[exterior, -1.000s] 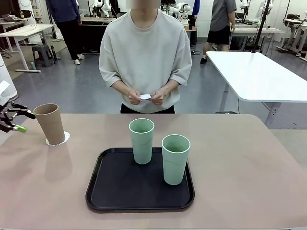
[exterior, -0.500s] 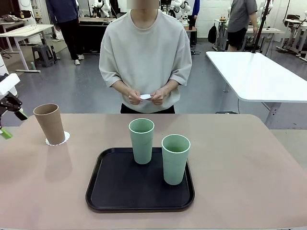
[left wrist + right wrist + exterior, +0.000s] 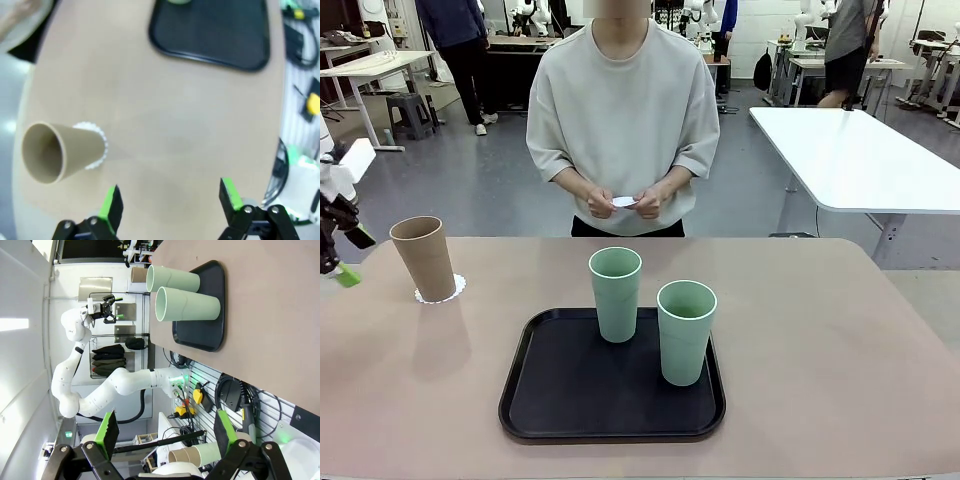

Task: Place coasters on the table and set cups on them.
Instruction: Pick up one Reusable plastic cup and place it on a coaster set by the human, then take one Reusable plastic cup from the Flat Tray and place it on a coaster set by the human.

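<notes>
The tan-brown cup (image 3: 423, 258) stands upright on a white coaster (image 3: 457, 289) at the left of the table (image 3: 820, 330), with its interior bare in the left wrist view. The black tray (image 3: 520, 400) at lower centre holds two upright mint green cups (image 3: 616, 293), one at its far edge and one right of centre. The left gripper (image 3: 350, 257), at the left frame edge clear of the tan cup, and the right gripper (image 3: 162, 432) both have fingers spread wide on nothing, while the person's hands (image 3: 648, 203) at upper centre hold a small white piece (image 3: 623, 201).
</notes>
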### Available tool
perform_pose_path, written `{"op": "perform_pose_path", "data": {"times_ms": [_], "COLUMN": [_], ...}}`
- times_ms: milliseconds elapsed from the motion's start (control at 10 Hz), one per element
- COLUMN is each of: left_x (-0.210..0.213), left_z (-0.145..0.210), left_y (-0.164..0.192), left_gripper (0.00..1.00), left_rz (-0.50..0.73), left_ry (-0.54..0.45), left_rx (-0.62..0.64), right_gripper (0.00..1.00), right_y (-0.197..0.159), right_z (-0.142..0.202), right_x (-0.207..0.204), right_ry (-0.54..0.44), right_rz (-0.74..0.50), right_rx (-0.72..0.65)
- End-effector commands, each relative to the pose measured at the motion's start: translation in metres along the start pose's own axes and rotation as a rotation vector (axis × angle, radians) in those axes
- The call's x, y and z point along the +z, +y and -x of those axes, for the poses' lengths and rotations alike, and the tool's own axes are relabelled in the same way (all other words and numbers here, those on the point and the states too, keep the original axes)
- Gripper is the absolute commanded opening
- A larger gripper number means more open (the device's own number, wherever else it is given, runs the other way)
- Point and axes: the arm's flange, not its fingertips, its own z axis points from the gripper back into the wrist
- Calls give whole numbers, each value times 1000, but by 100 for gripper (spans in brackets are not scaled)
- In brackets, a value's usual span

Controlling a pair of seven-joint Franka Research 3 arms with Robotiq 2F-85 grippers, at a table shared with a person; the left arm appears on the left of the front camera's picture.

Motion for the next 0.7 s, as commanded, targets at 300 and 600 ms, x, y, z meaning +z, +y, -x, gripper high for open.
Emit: {"op": "perform_pose_path", "data": {"times_ms": [300,600], "left_x": [0,0], "left_z": [0,0], "left_y": [0,0], "left_gripper": [100,100], "left_rz": [0,0], "left_ry": [0,0], "left_rx": [0,0], "right_gripper": [100,100], "right_y": [0,0], "right_z": [0,0], "right_x": [0,0], "right_ry": [0,0], "right_rz": [-11,-11], "right_rx": [3,3]}}
